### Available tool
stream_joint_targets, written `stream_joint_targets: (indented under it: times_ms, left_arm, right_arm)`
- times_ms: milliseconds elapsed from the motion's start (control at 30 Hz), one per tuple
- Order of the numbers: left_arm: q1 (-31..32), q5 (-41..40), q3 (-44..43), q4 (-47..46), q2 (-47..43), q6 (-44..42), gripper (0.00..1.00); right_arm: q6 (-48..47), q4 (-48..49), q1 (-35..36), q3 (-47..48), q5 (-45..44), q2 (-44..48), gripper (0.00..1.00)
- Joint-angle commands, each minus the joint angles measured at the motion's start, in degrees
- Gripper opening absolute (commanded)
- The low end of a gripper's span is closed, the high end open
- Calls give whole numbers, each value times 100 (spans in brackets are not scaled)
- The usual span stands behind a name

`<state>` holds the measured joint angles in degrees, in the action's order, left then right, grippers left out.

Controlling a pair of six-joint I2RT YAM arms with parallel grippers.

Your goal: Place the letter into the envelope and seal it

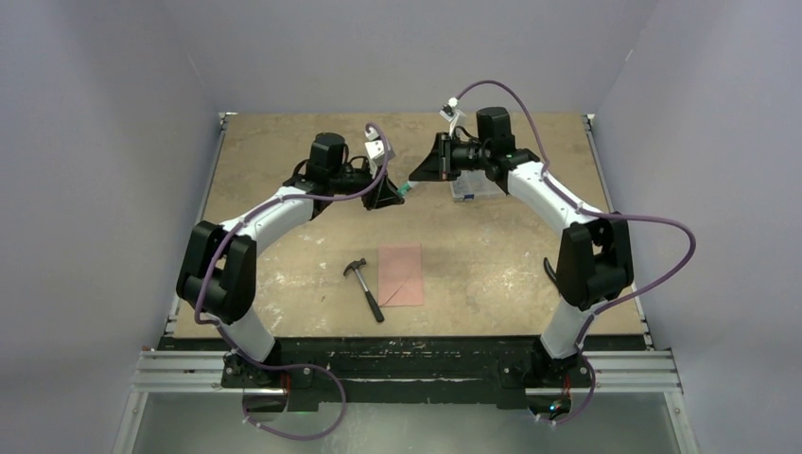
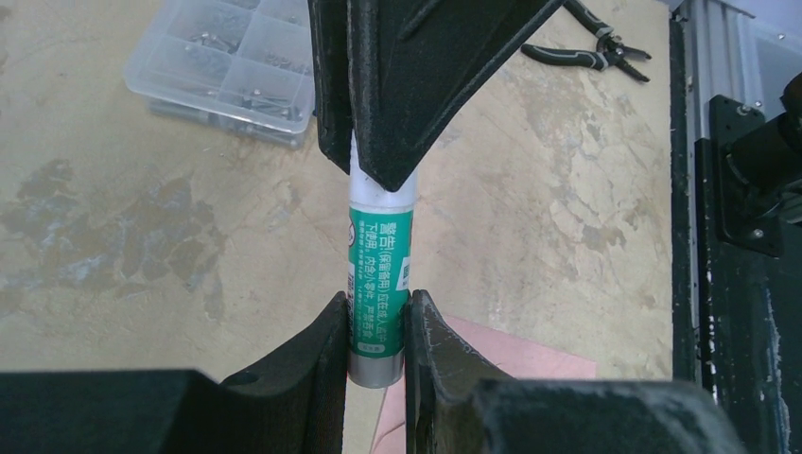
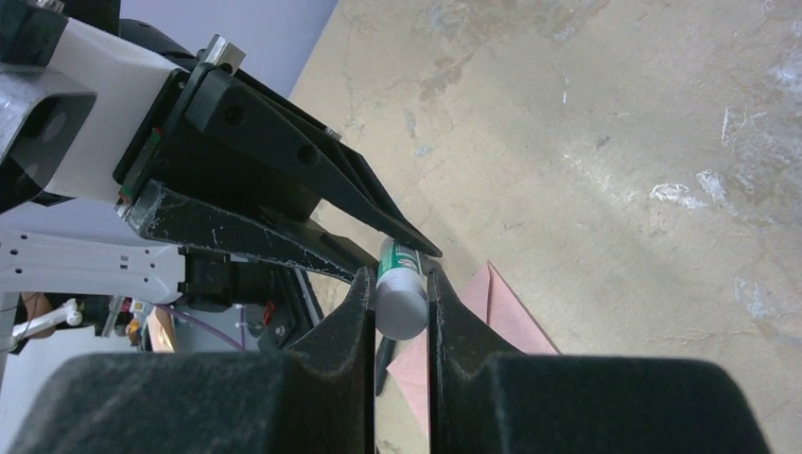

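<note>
Left wrist: left gripper (image 2: pixel 376 305) clamped narrow on grey base end of green glue stick (image 2: pixel 379 260). Right gripper (image 3: pixel 398 284) pinches white end; stick spans between them in air. Pink envelope (image 1: pixel 400 274) flat on table (image 1: pixel 270 151), nearer arm bases, well apart from both grippers. Hammer (image 1: pixel 365 288) just beside envelope's left edge.

Top external: fixed high behind both arm bases, looking down over the worn tan wooden table (image 1: pixel 284 170), far off. Left wrist: behind the black two-finger left gripper (image 2: pixel 376 317), looking along it, very near the green-and-white glue tube (image 2: pixel 378 274). Right wrist: behind the black two-finger right gripper (image 3: pixel 400 288), facing the left arm, equally near. Shared by all three: tube and flat salmon-pink paper (image 1: pixel 400 274). Shared by top and left wrist: clear plastic compartment box (image 1: pixel 468 189).
</note>
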<state>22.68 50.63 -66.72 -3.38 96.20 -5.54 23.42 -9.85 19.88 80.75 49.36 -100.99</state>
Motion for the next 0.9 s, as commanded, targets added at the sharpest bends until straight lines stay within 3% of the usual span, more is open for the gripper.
stream_joint_targets:
  times_ms: [0,133,267,400,500,533,600,700,867]
  left_arm:
    - [132,-302,-464,-2068,-530,-411,0]
    - [132,-301,-310,-2578,-481,-14,0]
    - [132,-131,-104,-2146,-598,-66,0]
    - [131,44,410,-1559,-827,-208,0]
    - [131,137,691,-1374,-907,-186,0]
    - [125,122,758,-1323,-924,-196,0]
    - [123,97,851,-1283,-945,-202,0]
    - [123,126,881,-1265,-922,-173,0]
    - [123,115,829,-1188,-852,-191,0]
  right_arm:
    - [-404,-1507,709,-152,569,-441,0]
    - [-303,-1616,726,-3,244,-428,0]
    - [388,-1009,533,106,-237,-60,2]
    - [1017,-632,263,372,-625,182,21]
    - [1251,-445,114,511,-690,281,67]
    - [1269,-421,91,565,-690,315,76]
    - [1276,-439,78,670,-738,383,83]
    - [1270,-478,62,727,-707,490,83]
    - [1117,-825,43,796,-483,560,66]
